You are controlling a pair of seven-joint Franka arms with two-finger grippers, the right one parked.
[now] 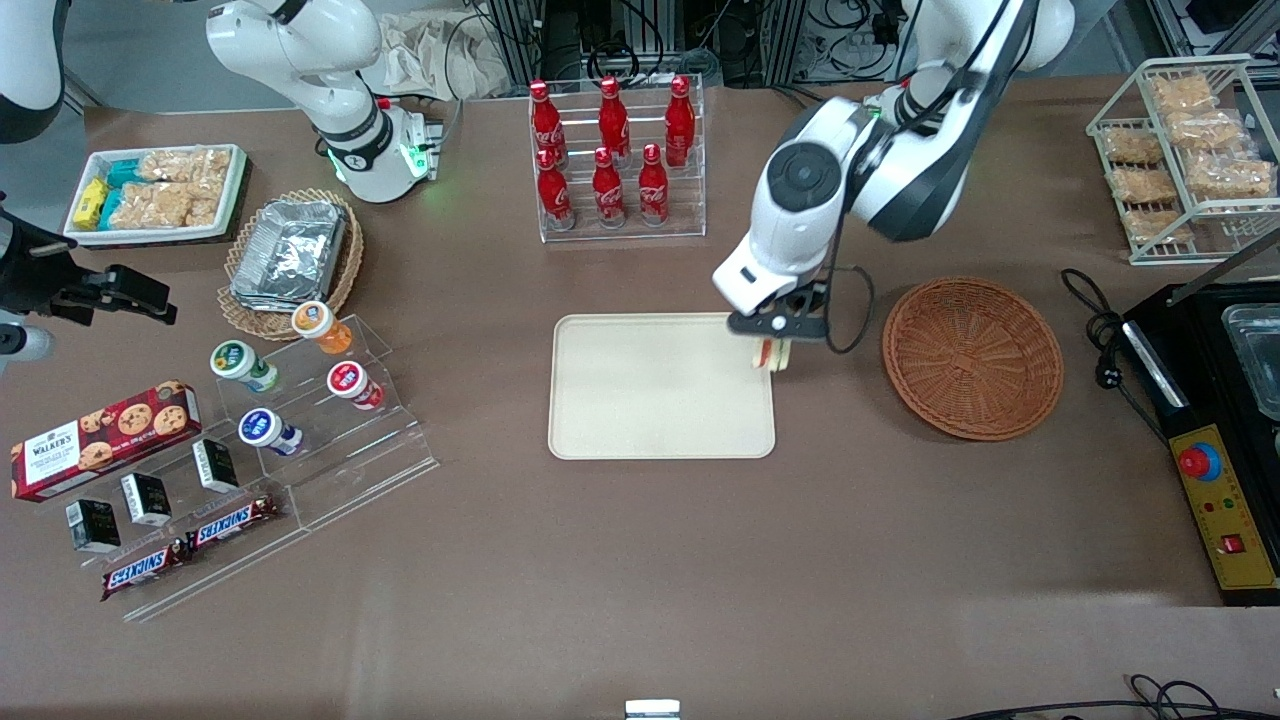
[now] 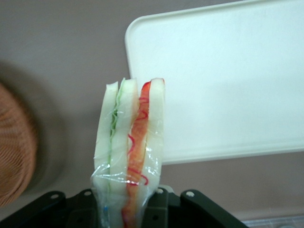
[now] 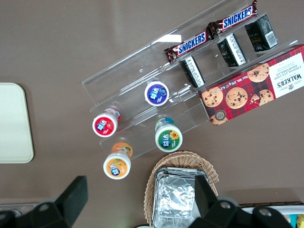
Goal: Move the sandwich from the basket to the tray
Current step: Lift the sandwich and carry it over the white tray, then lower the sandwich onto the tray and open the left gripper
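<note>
I am holding the sandwich (image 2: pixel 129 156) tight in my pincer (image 1: pixel 772 352), hanging it up over the tray's (image 1: pixel 640 400) edge, the edge nearest the basket (image 1: pixel 972 357).

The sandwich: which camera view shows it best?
The left wrist view: the sandwich fills it, its filling stripes clear, held by the gripper. The front view shows only a small bit under the gripper; the right wrist view shows none.
</note>
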